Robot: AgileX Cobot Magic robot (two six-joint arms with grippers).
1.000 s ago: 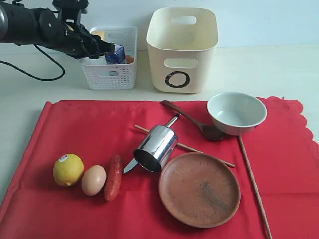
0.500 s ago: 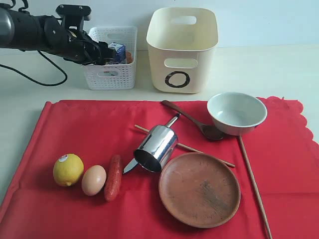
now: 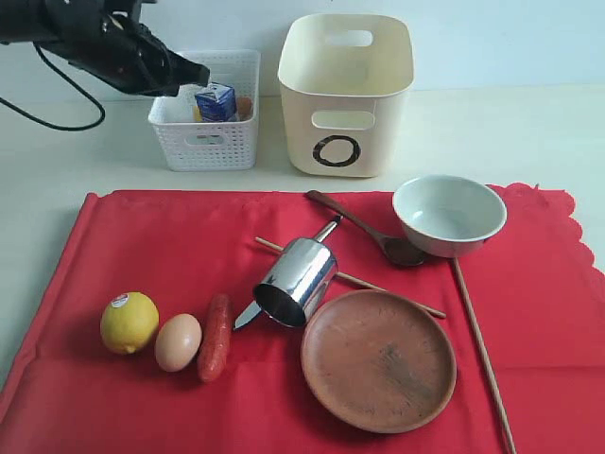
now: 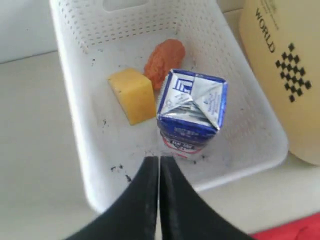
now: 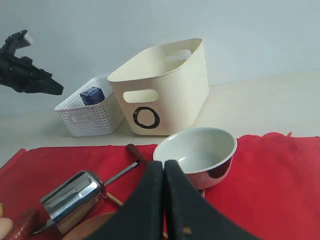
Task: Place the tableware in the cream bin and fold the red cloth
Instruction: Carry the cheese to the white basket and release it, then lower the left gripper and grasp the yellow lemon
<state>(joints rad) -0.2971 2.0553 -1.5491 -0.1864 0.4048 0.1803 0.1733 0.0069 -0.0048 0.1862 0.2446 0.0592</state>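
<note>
- The left gripper (image 3: 194, 74) hangs at the far left, above the left rim of the white perforated basket (image 3: 206, 142). Its jaws are pressed together with nothing between them.
- Inside that basket a blue milk carton (image 4: 191, 112) stands upright. A yellow cheese wedge (image 4: 133, 95) and a reddish-orange food piece (image 4: 164, 59) lie just beside it.
- The cream bin (image 3: 346, 95) stands on the pale surface (image 3: 510, 132) just right of the basket, its black "O" facing near.
- The red cloth (image 3: 142, 246) lies flat and unfolded over the near part of the surface, its scalloped edge to the right.
- The right gripper (image 5: 164, 167) is clenched on nothing, out of the exterior view and well away from the grey-green bowl (image 3: 449, 215).
- The bowl sits upright on the far right of the cloth, with the head of the dark wooden spoon (image 3: 359, 225) just beside its left side.
- The steel cup (image 3: 298, 281) lies on its side mid-cloth across one chopstick (image 3: 378, 287), and a small knife (image 3: 248, 315) pokes out at its near left.
- The brown plate (image 3: 378, 360) rests near the cup's right side, and the second chopstick (image 3: 482, 350) runs along the plate's right.
- A lemon (image 3: 129, 322), an egg (image 3: 178, 341) and a sausage (image 3: 216, 337) sit in a row on the near left of the cloth.
</note>
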